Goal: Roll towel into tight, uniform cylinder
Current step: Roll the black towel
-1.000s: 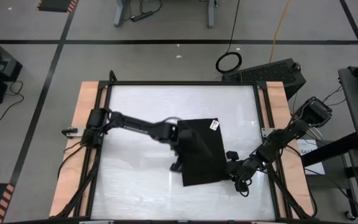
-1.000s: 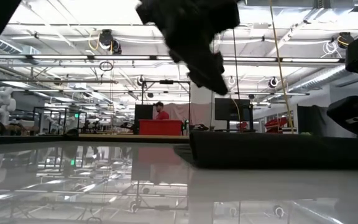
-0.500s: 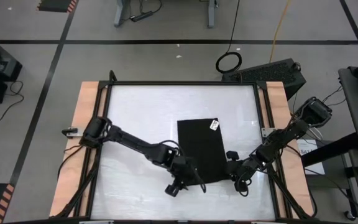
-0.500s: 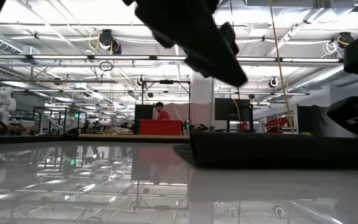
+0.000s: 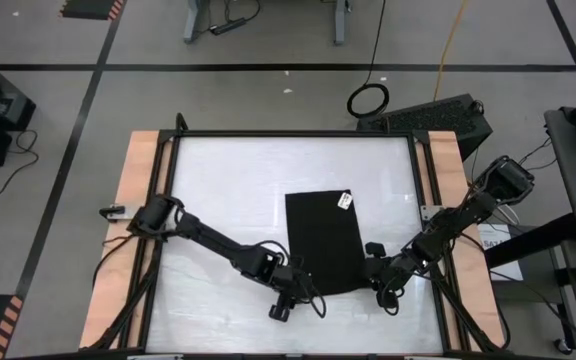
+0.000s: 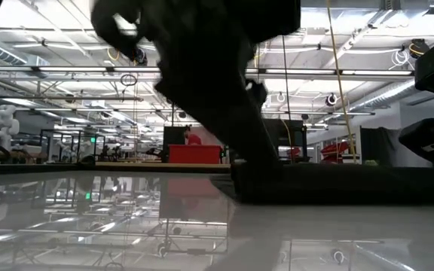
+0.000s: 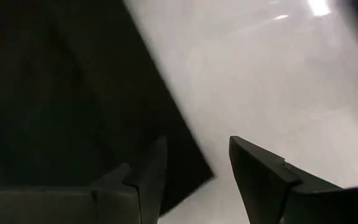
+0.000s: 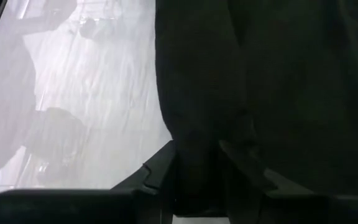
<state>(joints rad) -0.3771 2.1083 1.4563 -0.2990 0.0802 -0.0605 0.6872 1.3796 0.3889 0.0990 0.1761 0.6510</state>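
Observation:
The black towel (image 5: 323,240) lies flat on the white table, with its white tag (image 5: 345,201) at the far right corner. My left gripper (image 5: 293,292) is low at the towel's near left corner. It is open, with one finger (image 7: 146,177) over the cloth and the other (image 7: 260,177) over bare table beside the corner (image 7: 207,176). My right gripper (image 5: 373,268) is at the towel's near right corner, shut on the cloth (image 8: 197,155). In the low view the left gripper (image 6: 239,143) reaches down in front of the towel (image 6: 345,184). My left gripper straddles the towel's near left corner; I cannot tell whether it touches the cloth. My right gripper pinches the towel at its near right corner (image 8: 197,134) between its two fingers, coming low from the table's right side. The rest of the towel lies flat on the table.
Wooden rails (image 5: 138,200) run along the table's left and right sides. Bare white tabletop (image 5: 218,180) lies to the left of and beyond the towel. A narrow strip of table (image 5: 328,325) lies between the towel and the near edge.
My left gripper has gone from above the towel's left part toward the table's near edge and down, ending low at the towel's near left corner. The towel and my right gripper have kept still.

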